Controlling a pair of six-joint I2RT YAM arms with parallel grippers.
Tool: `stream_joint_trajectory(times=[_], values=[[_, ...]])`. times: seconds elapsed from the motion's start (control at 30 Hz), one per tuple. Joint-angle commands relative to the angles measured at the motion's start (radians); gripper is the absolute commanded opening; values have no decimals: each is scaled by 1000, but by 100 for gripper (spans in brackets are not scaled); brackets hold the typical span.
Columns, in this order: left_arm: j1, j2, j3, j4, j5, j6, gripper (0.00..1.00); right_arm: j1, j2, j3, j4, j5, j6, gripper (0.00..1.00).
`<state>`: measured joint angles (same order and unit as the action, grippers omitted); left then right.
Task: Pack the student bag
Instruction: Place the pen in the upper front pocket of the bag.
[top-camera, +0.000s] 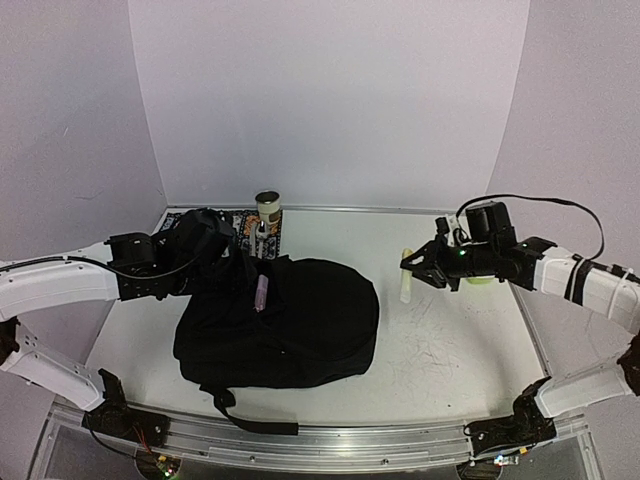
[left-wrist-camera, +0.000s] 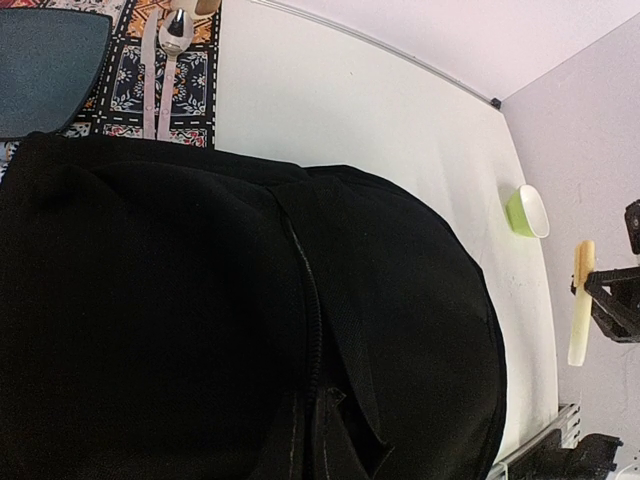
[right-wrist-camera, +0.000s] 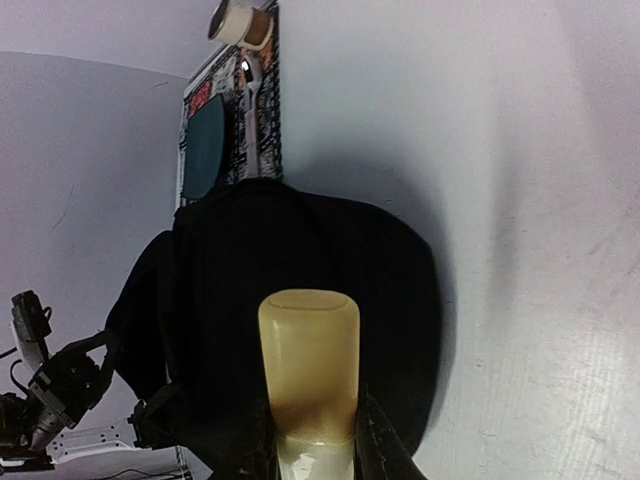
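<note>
The student bag (top-camera: 300, 325), a big floppy black backpack, lies left of the table's middle and fills the left wrist view (left-wrist-camera: 200, 320). My left gripper (top-camera: 222, 250) is at the bag's raised back left corner, shut on its fabric. Its fingers are hidden in its own view. A small pink item (top-camera: 260, 295) shows at the bag's top seam. My right gripper (top-camera: 412, 268) hovers right of the bag, shut on a pale yellow oblong case (right-wrist-camera: 310, 360). The case (top-camera: 406, 286) hangs down above the table.
A patterned mat (top-camera: 240, 222) at the back left carries a dark teal plate (left-wrist-camera: 45, 70), a pink-handled spoon (left-wrist-camera: 172, 40) and a cup (top-camera: 267, 208). A green bowl (left-wrist-camera: 528, 210) sits behind my right gripper. White walls close in the back and sides.
</note>
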<state>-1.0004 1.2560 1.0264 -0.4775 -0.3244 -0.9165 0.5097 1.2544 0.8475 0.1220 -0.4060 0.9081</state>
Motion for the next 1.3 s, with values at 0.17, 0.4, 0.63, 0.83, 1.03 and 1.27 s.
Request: stream_joint_trajectory(times=[0.17, 0.4, 0.63, 0.83, 1.03, 1.27], values=[[4, -17, 50, 70, 0, -8, 0, 274, 254, 233, 171, 129, 135, 0], [3, -40, 26, 75, 5, -24, 0, 399, 456, 424, 219, 167, 194, 0], [4, -41, 18, 77, 20, -36, 0, 441, 599, 598, 243, 171, 249, 0], [4, -37, 24, 84, 18, -31, 0, 483, 655, 623, 244, 170, 305, 0], [4, -35, 26, 92, 1, -29, 0, 528, 688, 635, 239, 152, 323, 0], [4, -30, 27, 99, 2, -29, 0, 545, 698, 629, 235, 126, 326, 0]])
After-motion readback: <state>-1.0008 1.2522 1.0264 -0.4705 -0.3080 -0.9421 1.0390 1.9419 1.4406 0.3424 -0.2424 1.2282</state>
